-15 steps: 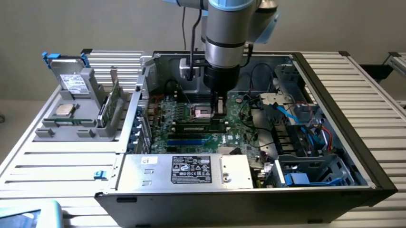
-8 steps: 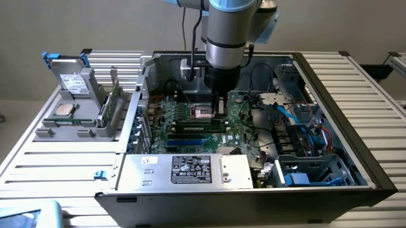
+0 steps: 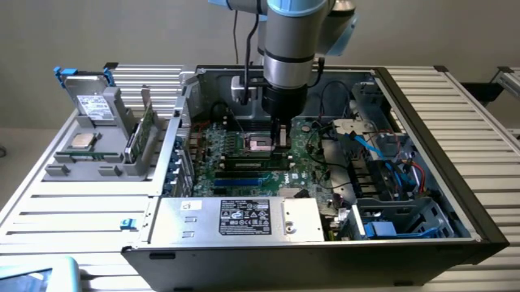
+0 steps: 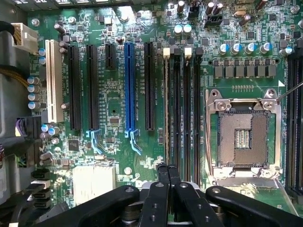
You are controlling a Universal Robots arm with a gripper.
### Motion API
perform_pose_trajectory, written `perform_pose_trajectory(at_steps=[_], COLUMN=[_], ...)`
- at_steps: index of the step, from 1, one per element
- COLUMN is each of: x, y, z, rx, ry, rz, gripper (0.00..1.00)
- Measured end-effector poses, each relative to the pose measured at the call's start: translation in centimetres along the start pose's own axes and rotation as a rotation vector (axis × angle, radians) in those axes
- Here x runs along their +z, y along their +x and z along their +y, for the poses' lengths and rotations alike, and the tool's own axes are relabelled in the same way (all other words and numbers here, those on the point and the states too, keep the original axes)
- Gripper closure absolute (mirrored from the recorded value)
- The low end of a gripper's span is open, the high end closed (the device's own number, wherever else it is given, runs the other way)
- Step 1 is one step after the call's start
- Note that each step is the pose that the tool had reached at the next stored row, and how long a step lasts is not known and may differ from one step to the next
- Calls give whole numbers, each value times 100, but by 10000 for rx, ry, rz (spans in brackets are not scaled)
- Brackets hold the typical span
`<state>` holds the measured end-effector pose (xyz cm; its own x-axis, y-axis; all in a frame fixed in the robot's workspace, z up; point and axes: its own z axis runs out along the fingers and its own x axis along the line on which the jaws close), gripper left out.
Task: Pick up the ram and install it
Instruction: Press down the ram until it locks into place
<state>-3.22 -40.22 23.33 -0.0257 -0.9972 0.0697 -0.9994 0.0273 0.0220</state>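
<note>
From my console I see the fingers (image 4: 168, 172) pressed together with nothing visible between them, hanging low over the motherboard (image 4: 113, 109) inside the open computer case (image 3: 430, 140). In the wrist view their tips sit at the end of the memory slots (image 4: 182, 109), in line with the slot farthest from the empty processor socket (image 4: 244, 137). The ram (image 3: 148, 129) I can find stands on edge in the grey rack (image 3: 101, 167) on the worktop (image 3: 73, 213), outside the case on the exterior view's left, well apart from the fingers (image 3: 281, 137). I count one socket with four memory slots on one side and more on the other, one blue expansion slot (image 4: 129, 85) and one white one (image 4: 54, 80). In the rack I am sure of one green stick; whether a second stands beside it I cannot tell. A pale line runs along the slot under the fingertips, and I cannot tell whether that is a seated stick. The arm (image 3: 293, 36) hides part of the board in the exterior view.
</note>
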Motion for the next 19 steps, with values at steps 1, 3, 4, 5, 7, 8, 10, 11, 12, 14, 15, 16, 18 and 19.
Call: perform_pose_trajectory(at_steps=[1,3,4,5,7,8,10,11,12,14,15,16,18,19], x=[2,8,13,16,19,20,30,38,46,60,65,68,70,67], y=[-1,-2,-3,-4,-5,-5,-7,-7,-7,-7,-8,-8,-9,-9], z=[3,5,4,7,11,11,11,11,11,11,11,11,11,11], rx=[5,9,12,19,23,24,28,32,36,42,44,47,51,54], ry=[5,13,15,17,22,24,28,29,30,30,32,31,31,31], rz=[0,-2,-3,-2,-1,-2,-8,-6,-2,3,0,-2,-2,-6], gripper=[89,89,89,89,89,89,89,89,89,89,89,89,89,89])
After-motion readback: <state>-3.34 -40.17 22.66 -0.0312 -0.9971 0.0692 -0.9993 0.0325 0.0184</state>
